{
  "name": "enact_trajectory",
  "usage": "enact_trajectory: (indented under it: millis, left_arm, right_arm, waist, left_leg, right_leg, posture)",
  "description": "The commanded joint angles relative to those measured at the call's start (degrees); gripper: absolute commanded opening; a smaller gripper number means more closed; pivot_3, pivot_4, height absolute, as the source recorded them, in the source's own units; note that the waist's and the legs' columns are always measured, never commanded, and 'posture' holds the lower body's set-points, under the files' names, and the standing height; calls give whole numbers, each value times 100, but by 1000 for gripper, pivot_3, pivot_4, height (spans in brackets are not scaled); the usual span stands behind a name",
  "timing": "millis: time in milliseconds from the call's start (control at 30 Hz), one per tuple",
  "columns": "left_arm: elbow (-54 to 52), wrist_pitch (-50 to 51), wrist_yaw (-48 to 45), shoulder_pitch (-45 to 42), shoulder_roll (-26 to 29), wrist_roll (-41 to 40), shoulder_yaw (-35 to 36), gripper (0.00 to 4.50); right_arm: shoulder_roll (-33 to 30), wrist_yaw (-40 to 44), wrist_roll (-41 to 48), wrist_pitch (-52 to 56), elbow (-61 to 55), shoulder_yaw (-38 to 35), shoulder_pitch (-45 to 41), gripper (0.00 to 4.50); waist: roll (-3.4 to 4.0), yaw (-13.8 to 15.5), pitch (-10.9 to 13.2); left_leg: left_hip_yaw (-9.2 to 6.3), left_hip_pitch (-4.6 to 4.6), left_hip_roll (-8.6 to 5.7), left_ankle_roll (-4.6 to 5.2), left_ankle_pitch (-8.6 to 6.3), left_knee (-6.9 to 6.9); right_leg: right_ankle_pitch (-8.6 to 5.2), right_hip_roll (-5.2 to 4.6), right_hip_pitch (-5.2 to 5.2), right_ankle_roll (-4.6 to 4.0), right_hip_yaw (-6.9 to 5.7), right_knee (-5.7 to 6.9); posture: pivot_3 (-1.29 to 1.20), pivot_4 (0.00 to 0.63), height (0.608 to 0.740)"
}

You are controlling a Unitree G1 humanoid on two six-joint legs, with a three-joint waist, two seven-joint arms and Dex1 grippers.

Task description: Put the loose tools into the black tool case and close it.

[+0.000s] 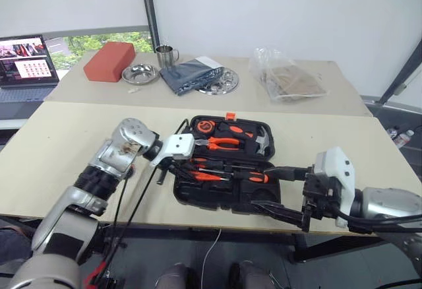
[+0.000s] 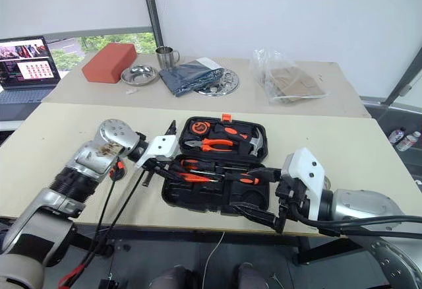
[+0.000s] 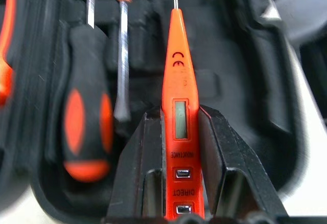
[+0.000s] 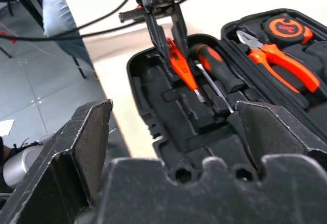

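The left tool (image 3: 176, 183) clamped the orange screwdriver (image 3: 179, 96) over the open case (image 1: 224, 200) mid-worktop (image 1: 66, 150); a black-handled screwdriver (image 3: 84, 132) lay beside. Right tool (image 1: 280, 193) gaped empty at the case's 4 o'clock. Pliers (image 1: 221, 143) sat at 12.

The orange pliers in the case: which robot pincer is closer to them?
Left. The left pincer holds the slim orange screwdriver over the case's near half, just in front of the orange pliers. The right pincer stands open at the case's near right corner, farther from them.
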Motion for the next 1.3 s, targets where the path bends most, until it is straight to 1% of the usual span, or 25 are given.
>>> enact_trajectory:
  millis: [33, 200, 333, 500, 633, 767, 833, 867, 900, 1000, 1100, 1167, 1233, 1267, 1300]
  left_arm:
    - [87, -82, 18, -107, -92, 138, -20, 433]
    - [301, -94, 60, -112, -173, 312, -49, 433]
    - [144, 280, -220, -67, -193, 43, 57, 433]
    - [92, 534, -134, -146, -359, 35, 50, 433]
    - [282, 299, -107, -159, -358, 275, -64, 433]
    - [247, 375, -270, -129, -261, 257, -36, 433]
    - [92, 507, -397, -128, -209, 49, 122, 1436]
    - [-1, 604, -470, -133, -191, -114, 241, 1565]
    - [-96, 740, -534, -141, -153, -372, 366, 1919]
    - [-166, 1070, -587, -152, -53, -786, 616, 1919]
    - [-18, 1221, -532, -79, 17, -982, 926, 1919]
    - [125, 1246, -334, -8, -54, -1074, 1105, 1919]
    - [395, 959, -13, 125, -205, -1005, 1220, 1405]
    - [514, 845, 101, 186, -274, -954, 1237, 1223]
    - [598, 769, 171, 223, -321, -919, 1249, 805]
  right_arm:
    - [0, -140, 133, -165, -183, -143, 36, 4500]
    - [-6, -239, 145, -206, -166, -115, 16, 4500]
    - [-14, -271, 127, -247, -67, -122, -17, 4500]
    - [25, -322, 68, -311, -5, -23, -39, 4500]
    - [44, -367, 80, -341, 15, 30, -68, 4500]
    - [77, -418, 145, -344, 24, 9, -87, 4500]
    - [88, -432, 166, -342, 20, 2, -78, 4500]
    - [93, -436, 175, -343, 15, -2, -67, 4500]
    - [102, -441, 180, -345, 13, 2, -53, 4500]
    - [125, -450, 190, -342, 14, 12, -12, 4500]
    - [148, -446, 182, -341, 20, 8, 63, 4500]
    - [151, -431, 168, -350, 35, 1, 94, 4500]
    - [159, -435, 163, -358, 41, -11, 112, 4500]
    - [165, -440, 162, -358, 53, -13, 108, 4500]
    - [169, -442, 162, -358, 63, -15, 104, 4500]
  waist:
    - [0, -8, 0]
    - [0, -2, 0]
    - [0, -3, 0]
    - [0, -3, 0]
    - [0, -1, 0]
    - [0, -2, -1]
    - [0, -14, 0]
    - [-1, -18, 0]
    - [-1, -15, 0]
    - [0, -13, 0]
    - [0, -12, 0]
    - [0, -12, 0]
    - [0, -11, 0]
    - [0, -8, 0]
    - [0, -2, 0]
  left_leg:
    - [1, 1, -1, 2, -2, -1]
    - [0, 6, -2, 3, -2, 0]
    - [-1, 8, -1, 3, -3, 2]
    - [-2, 7, 0, 4, -3, 2]
    - [-1, 6, -2, 4, -3, 3]
    - [-1, 7, -2, 4, -3, 3]
    - [-2, 8, -1, 4, -3, 3]
    - [-1, 8, -1, 4, -3, 2]
    - [-1, 4, 0, 4, -3, 2]
    - [-2, 2, 1, 4, -3, 3]
    - [-2, 4, 1, 4, -3, 3]
    - [-2, 4, 1, 4, -3, 3]
    - [-1, 5, -1, 4, -3, 3]
    - [-2, 7, -1, 4, -3, 4]
    - [-1, 7, -2, 4, -3, 4]
  right_leg:
    - [0, 1, -1, 1, 1, -2]
    - [-3, -3, 6, 5, -1, -1]
    - [-14, -6, 7, 26, 5, 0]
    - [-11, -4, 6, 20, 11, 1]
    - [-5, -3, 6, 10, 8, 0]
    - [-4, -4, 7, 9, 7, 0]
    - [-4, -3, 6, 9, 8, 0]
    - [-4, -2, 6, 9, 9, 0]
    - [-5, -1, 3, 9, 8, 0]
    - [-4, -2, 1, 9, 7, 0]
    - [-6, -3, 2, 13, 9, 1]
    - [-8, -2, 3, 16, 8, 1]
    - [-8, -3, 4, 16, 8, 1]
    - [-7, -4, 5, 15, 9, 1]
    - [-7, -4, 6, 15, 9, 1]
  posture:
    - [0, 150, 736]
    - [0, 150, 736]
    - [0, 150, 736]
    - [0, 150, 736]
    - [0, 150, 736]
    - [0, 150, 736]
    - [0, 150, 736]
    - [0, 150, 736]
    - [0, 150, 736]
    - [0, 150, 736]
    - [0, 150, 736]
    - [0, 150, 736]
    - [0, 150, 736]
    - [0, 150, 736]
    - [0, 150, 736]
